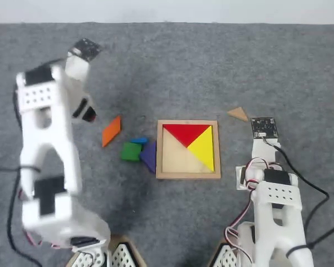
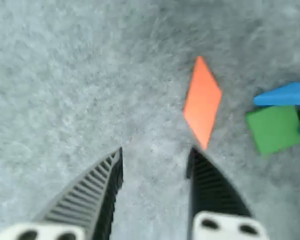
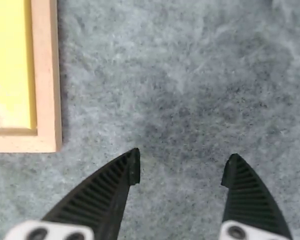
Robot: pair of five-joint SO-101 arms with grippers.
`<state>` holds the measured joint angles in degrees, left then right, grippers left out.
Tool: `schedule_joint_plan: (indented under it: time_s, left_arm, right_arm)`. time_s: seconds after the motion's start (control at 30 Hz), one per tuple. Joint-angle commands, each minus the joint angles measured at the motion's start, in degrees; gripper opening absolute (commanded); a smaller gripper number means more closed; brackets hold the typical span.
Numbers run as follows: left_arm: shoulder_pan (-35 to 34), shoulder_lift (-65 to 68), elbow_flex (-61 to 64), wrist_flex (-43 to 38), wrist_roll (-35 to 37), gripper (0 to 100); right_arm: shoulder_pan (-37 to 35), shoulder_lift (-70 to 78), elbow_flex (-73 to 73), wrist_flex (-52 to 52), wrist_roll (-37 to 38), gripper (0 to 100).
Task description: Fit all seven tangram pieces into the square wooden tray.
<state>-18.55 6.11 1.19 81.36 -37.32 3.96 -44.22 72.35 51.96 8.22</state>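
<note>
Placement of piece 3 looks to be the step in hand. The square wooden tray (image 1: 188, 176) sits mid-table with 2 pieces seated: the large red triangle (image 1: 185, 133) along its far side and the large yellow triangle (image 1: 203, 149) along its right side. Its left and near portions are bare wood.

5 pieces lie loose on the mat. The flat orange parallelogram (image 2: 202, 102) lies alone left of the tray. The green square (image 1: 131, 151), small blue triangle (image 1: 138, 141) and purple triangle (image 1: 150, 155) huddle just beside the tray's left rim. The tan wooden triangle (image 1: 238, 114) rests off the far right corner.

The left gripper (image 2: 155, 152) hangs over the mat with its claw spread and empty, the orange parallelogram just ahead of one fingertip. I judge that piece to be the target. The next move calls for centring the spread fingers across its narrow width and pinching low, since so thin a piece could slide on the fabric.

The right gripper (image 3: 184, 155) is likewise released and holds nothing, near the tray's near right corner.

The surface is a grey felt-like mat (image 1: 211, 67). A pale band (image 1: 167, 11) runs beyond its far edge.
</note>
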Motion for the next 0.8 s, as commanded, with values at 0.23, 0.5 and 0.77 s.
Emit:
schedule_joint_plan:
  time_s: [0.23,0.5,0.77]
  left_arm:
    - [9.1,-11.8,30.6,-27.9,6.2,23]
    - [9.5,5.0,20.4,-27.7,6.1,19]
    - [9.2,8.4,19.6,-27.6,6.1,19]
  right_arm:
    - [0.6,-1.9,-0.5,-0.7,0.0,27.0]
    - [0.6,-1.9,-0.5,-0.7,0.0,27.0]
    - [0.7,-1.9,-0.5,-0.8,0.0,27.0]
